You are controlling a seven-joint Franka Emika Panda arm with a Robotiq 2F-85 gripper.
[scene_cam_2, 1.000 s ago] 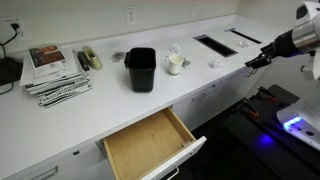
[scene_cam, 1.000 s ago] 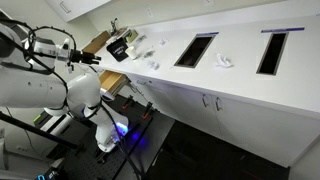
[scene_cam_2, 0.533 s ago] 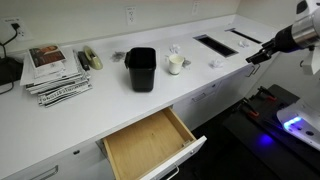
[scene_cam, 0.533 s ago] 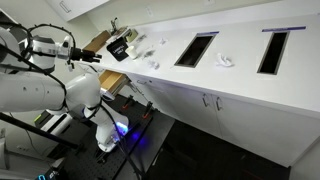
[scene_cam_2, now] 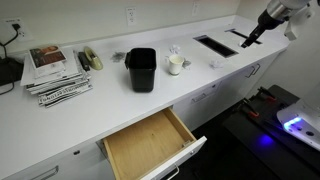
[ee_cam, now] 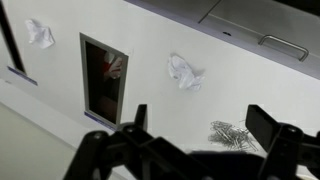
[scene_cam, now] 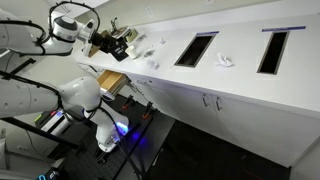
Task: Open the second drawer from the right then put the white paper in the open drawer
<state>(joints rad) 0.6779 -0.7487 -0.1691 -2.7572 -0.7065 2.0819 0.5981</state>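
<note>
Two fingers (ee_cam: 264,124) of the gripper (ee_cam: 200,133) stand wide, empty, with the white paper (ee_cam: 183,70) untouched beyond them.

An office workroom: long white counter (scene_cam_2: 110,100), stacked magazines (scene_cam_2: 52,72), wall outlets (scene_cam_2: 130,15).

The white arm (scene_cam: 68,25) is raised high, with its upper links folded over one another. In an exterior view the dark gripper (scene_cam_2: 248,40) slants downward from the wrist. In the wrist view the two black fingers (ee_cam: 265,125) stand wide apart, and nothing is held between them.
</note>
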